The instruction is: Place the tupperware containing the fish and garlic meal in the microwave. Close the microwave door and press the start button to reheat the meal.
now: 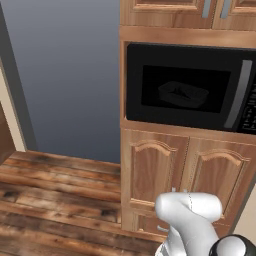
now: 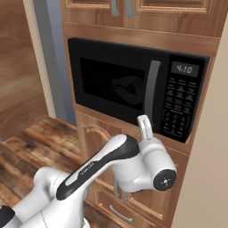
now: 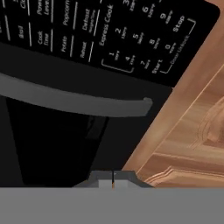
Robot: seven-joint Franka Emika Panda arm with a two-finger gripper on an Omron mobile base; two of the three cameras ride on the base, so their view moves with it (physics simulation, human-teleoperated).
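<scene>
Pointing up at the microwave door (image 2: pixel 116 84) handle, the arm's jaws (image 3: pixel 113 176) are pressed together, empty.

Microwave (image 2: pixel 133 95) w/ microwave door (image 2: pixel 113 84) shut, grey handle (image 2: pixel 152 89) vertical. Tupperware (image 2: pixel 126 87) dimly seen thru glass, contents unclear. Gripper (image 2: pixel 145 123) pts up just below handle, fingers together. Clock 4:10.
</scene>
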